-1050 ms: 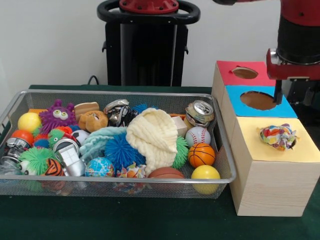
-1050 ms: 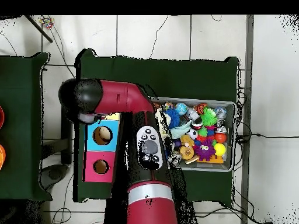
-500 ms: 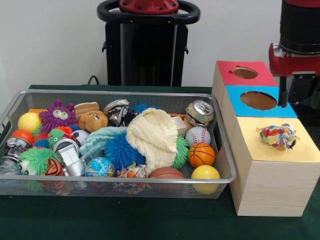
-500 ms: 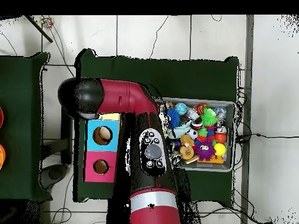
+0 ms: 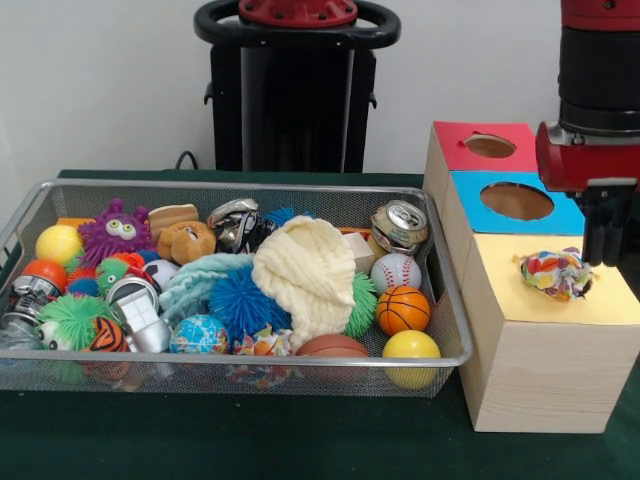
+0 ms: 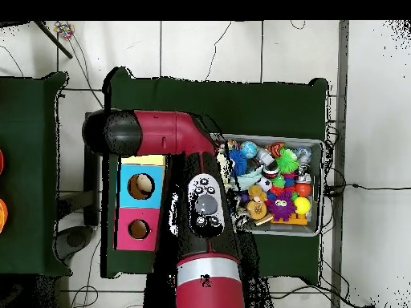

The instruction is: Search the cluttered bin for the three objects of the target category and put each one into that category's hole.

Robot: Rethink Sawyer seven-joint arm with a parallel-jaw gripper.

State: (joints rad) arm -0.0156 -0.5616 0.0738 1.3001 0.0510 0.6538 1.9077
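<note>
Now the gripper [image 5: 604, 245], its finger state apparently hidden, is drifting from the blue hole [image 5: 517, 201] toward the colourful fabric wad [image 5: 555, 272] sitting on the yellow box's hole, suggesting a push-in.

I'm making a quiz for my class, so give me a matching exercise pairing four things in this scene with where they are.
Things:
1. crumpled colourful cloth
2. basketball
3. purple spiky toy
4. yellow ball

Places:
A. back left part of the wire bin
B. on the yellow box top, at its hole
C. front right corner of the bin
D. just below the baseball

Pairs: 1-B, 2-D, 3-A, 4-C
</note>
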